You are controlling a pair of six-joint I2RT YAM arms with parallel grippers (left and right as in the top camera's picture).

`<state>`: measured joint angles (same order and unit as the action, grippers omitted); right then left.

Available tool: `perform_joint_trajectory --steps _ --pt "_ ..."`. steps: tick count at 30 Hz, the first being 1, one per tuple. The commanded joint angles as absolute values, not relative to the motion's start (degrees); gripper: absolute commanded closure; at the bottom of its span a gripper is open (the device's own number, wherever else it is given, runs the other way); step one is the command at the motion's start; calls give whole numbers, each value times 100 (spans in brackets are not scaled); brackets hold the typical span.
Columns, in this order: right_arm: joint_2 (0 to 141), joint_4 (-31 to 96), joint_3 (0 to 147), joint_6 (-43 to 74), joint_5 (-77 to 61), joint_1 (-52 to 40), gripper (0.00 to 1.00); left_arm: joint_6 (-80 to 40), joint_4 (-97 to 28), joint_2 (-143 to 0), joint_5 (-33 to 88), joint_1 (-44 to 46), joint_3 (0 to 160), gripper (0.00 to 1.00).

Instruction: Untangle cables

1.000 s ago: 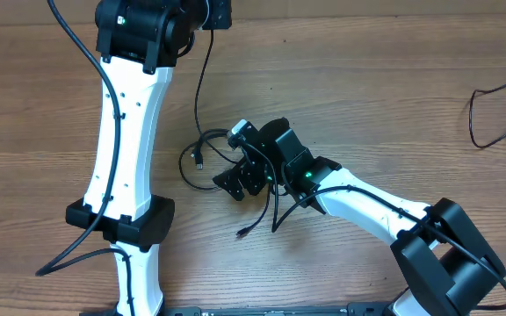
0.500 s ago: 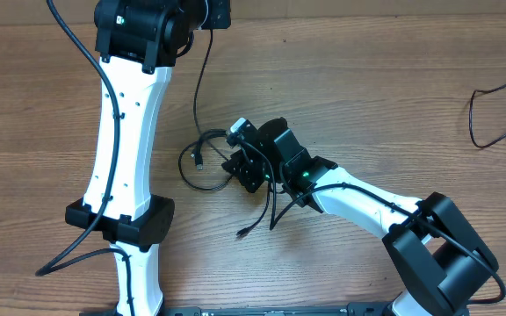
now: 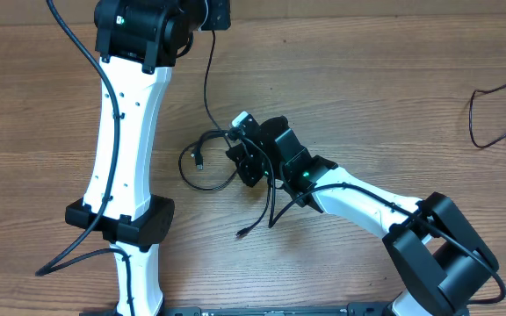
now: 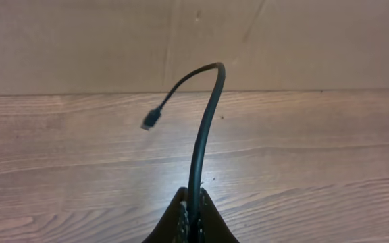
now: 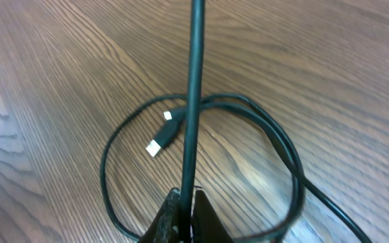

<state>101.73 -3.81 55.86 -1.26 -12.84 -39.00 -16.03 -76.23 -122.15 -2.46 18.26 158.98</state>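
Black cables point(image 3: 186, 172) lie tangled near the middle of the wooden table point(image 3: 367, 79), looped beside my right arm's wrist. A strand point(image 3: 206, 88) runs from that knot up toward the far edge, where my left gripper point(image 4: 190, 219) is clamped on it; in the left wrist view the strand point(image 4: 204, 128) arches up out of the closed fingers and ends in a small plug point(image 4: 150, 120) hanging in the air. My right gripper point(image 3: 240, 142) is pinched tight on the same strand at the tangle, with the loop and a pale plug point(image 5: 155, 146) lying flat beyond it. A loose end point(image 3: 243, 233) trails toward me. Another cable point(image 3: 486, 114) sits well apart at the right edge.
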Motion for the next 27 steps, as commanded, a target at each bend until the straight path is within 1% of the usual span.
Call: perform_joint_trajectory --steps 1,4,6,8,10,14,17,20,22,24,26,27 --pt "9581 -252 5736 250 -1098 -3496 96 -1205 -7741 -12130 -338 1791 15952 96" --pt "9000 -158 5767 845 -1319 -2978 96 -880 -7870 -12138 -327 1791 15952 96" --pt "8654 -180 5769 1153 -1903 -2609 96 -607 -7933 -12138 -191 1791 15952 96" --pt "8374 -235 5769 1389 -2685 -2246 96 -233 -7935 -12145 231 1791 15952 96" --pt "8169 -252 5769 1570 -3411 -1905 96 274 -7924 -12156 910 1793 15952 96" --pt "7972 -263 5769 1848 -4250 -1396 96 1380 -8031 -12173 2305 1804 15937 96" --pt "7935 -349 5769 2027 -5050 -1127 96 1918 -8226 -12215 2749 1802 15937 96" --pt "7935 -624 5769 2827 -5784 -976 96 2191 -8399 -12289 2897 1804 15930 96" --pt "7935 -1210 5769 4156 -6263 -939 96 2346 -8490 -12348 3087 1804 15926 96" --pt "7935 -1789 5769 5022 -6528 -941 96 2493 -8536 -12411 3232 1804 15926 96" --pt "7935 -2139 5769 5227 -6434 -941 96 2493 -8532 -12453 3264 1802 15924 96" --pt "7935 -2106 5767 5229 -6206 -941 96 2495 -8525 -12481 3264 1802 15924 96"
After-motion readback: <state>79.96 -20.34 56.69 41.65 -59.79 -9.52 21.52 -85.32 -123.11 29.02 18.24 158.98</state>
